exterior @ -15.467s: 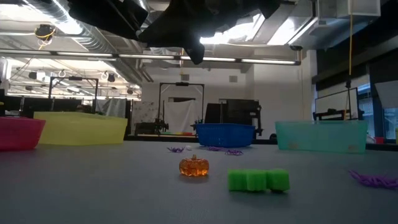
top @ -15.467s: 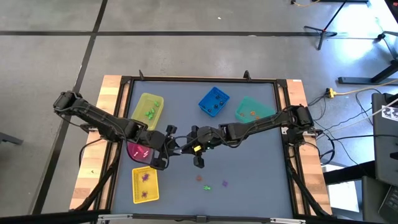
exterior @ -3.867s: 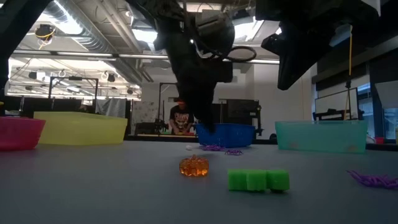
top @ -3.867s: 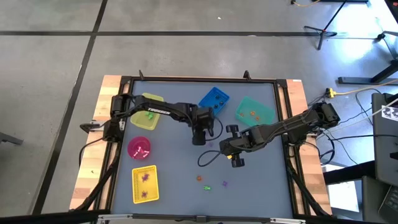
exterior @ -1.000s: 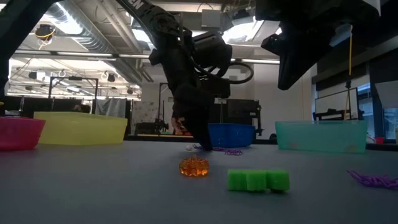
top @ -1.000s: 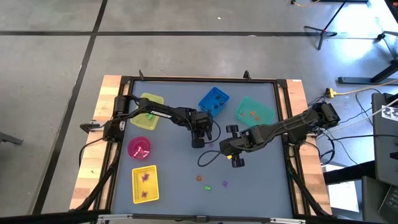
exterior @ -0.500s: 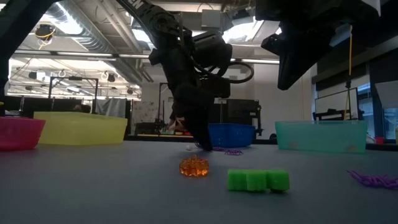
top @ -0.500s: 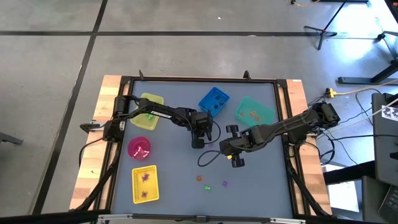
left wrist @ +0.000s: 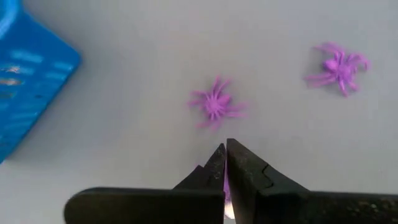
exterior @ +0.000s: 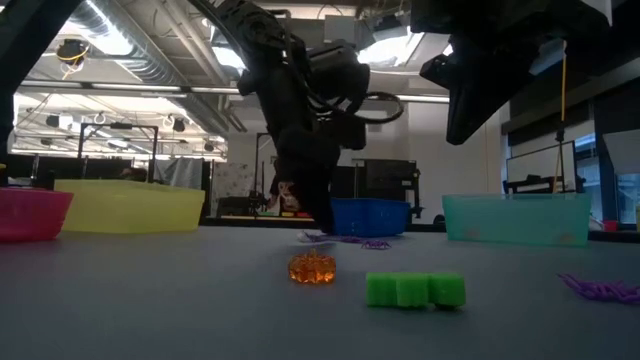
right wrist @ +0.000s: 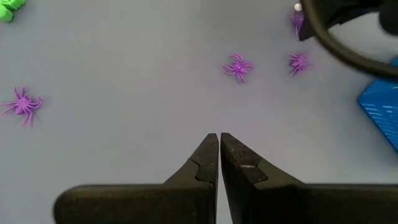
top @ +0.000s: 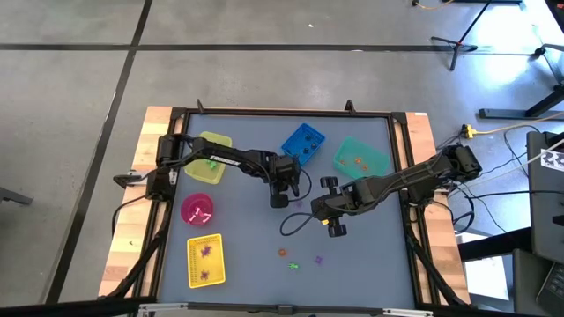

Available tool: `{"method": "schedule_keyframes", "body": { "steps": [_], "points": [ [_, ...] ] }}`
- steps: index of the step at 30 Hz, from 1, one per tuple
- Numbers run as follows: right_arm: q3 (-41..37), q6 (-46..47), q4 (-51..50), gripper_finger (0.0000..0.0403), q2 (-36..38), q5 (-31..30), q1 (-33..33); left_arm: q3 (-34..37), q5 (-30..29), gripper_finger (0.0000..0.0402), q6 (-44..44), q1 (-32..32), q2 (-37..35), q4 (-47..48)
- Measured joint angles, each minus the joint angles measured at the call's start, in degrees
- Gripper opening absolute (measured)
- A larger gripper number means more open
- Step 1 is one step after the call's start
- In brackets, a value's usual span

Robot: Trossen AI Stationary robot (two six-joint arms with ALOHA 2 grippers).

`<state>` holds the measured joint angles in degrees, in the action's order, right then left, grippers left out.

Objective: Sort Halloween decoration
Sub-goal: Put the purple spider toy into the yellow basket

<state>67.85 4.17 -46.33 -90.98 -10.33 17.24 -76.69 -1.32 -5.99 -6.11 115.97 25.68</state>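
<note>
1. Since a second ago, the left claw [top: 278,201] has pinched shut low over the worktop [top: 370,255], just in front of the blue bin [top: 303,144]; from its stoop over that spot half a second back it has barely shifted.
2. Its wrist view shows the tips [left wrist: 225,163] pressed together, with a sliver of purple and white between them (too little to say if a trinket is caught).
3. Two purple spiders [left wrist: 214,104] [left wrist: 337,66] lie loose just beyond it.
4. Right claw [top: 330,226] hangs closed and empty above mid-worktop, unmoved.
5. An orange pumpkin [exterior: 312,267], a green piece [exterior: 415,289] and another purple spider [exterior: 598,288] wait nearer the front edge.
6. If the pinch holds, the yellow tray [top: 205,261] of purple spiders is the likely destination.
</note>
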Motion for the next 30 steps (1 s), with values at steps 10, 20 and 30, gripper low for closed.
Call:
{"method": "schedule_keyframes", "body": {
  "steps": [10,20,30],
  "points": [
    [-0.02,-0.01,0.42,0.0017,0.0,0.04,-0.01,-0.13,-0.13,0.0,1.44,-0.15,-2.56,3.33],
    [-0.02,-0.01,0.62,0.0017,0.0,0.48,-0.01,-0.17,-0.28,0.0035,10.29,-1.59,-2.53,4.6],
    [-0.02,-0.01,1.14,0.0017,0.0,0.48,-0.01,-0.17,2.4,0.0137,10.4,-2.27,-2.04,4.64]
  ]
}}
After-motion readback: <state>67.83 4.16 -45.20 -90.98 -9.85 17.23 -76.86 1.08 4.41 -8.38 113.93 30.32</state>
